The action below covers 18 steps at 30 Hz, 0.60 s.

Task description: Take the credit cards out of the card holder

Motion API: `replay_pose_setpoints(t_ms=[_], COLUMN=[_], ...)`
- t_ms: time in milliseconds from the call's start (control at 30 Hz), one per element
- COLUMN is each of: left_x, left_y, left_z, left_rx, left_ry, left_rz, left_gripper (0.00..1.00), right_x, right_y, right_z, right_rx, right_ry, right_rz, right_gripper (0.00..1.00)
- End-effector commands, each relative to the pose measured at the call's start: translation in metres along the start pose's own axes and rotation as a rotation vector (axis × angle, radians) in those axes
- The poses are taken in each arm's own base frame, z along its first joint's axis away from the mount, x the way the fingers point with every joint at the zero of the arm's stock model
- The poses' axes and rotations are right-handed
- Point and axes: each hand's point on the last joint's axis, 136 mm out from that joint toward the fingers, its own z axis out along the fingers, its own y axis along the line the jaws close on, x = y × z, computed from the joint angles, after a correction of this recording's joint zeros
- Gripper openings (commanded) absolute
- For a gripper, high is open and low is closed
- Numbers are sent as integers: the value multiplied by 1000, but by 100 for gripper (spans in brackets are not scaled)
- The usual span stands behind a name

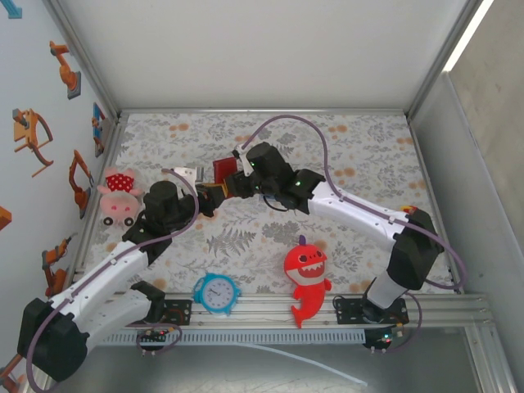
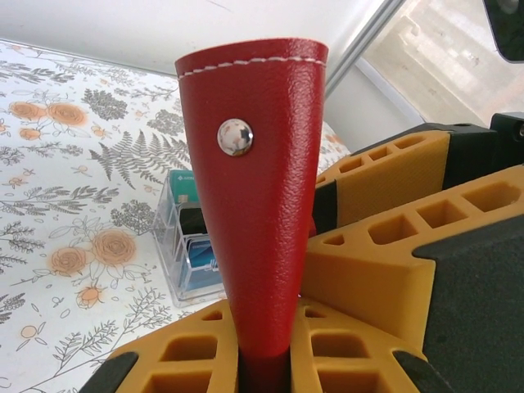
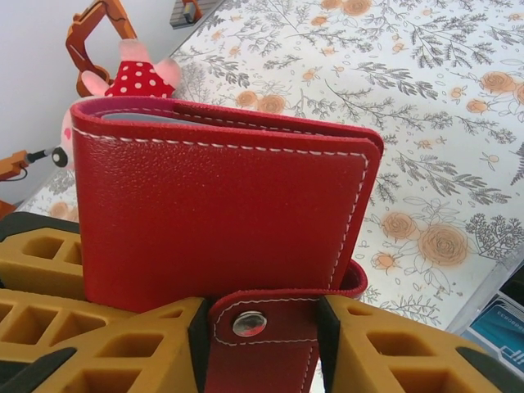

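1. Card holder [image 3: 221, 213]: red, folded shut. You have it held betw. both grippers, about mid-table in the top view.
2. Closing tab [image 2: 262, 205]: red strip w/ a metal snap stud. It rises out of the left gripper [image 2: 264, 352] and widens toward the camera.
3. Left gripper: jaws clamped tight on the tab's narrow end.
4. Right gripper [image 3: 262, 348]: jaws part-way closed, w/ a snap-studded strip of the holder pinched betw. the yellow fingers [image 3: 106, 327]. The holder's body stands just above them.
5. Credit cards [image 2: 196, 250]: teal and blue, sitting in a clear plastic box [image 2: 168, 233] just left of the tab in your left wrist view. The box lies loose on the table, apart from the holder.
6. Table [image 1: 368, 155]: floral cloth.
7. Pink pig plush [image 1: 119, 192] sits at the left edge.
8. Blue alarm clock [image 1: 217, 292] and red shark toy [image 1: 307, 274] sit near the front rail, well apart from the holder.
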Motion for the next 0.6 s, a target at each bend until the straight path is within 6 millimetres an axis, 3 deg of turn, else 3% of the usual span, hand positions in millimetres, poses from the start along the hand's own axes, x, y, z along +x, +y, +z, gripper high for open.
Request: replay_pose_setpoints(t_ms=[0, 567], left_x=[-37, -34], left_y=[-28, -25], left_z=[-13, -13], left_rx=[99, 91], left_ry=[-130, -131], left_rz=[40, 43], left_gripper=[0, 0], right_x=[14, 8], right_y=[-13, -13], right_z=[8, 3], right_rx=[69, 73], right_ry=[50, 30], right_rz=[9, 8], right_gripper=[34, 1])
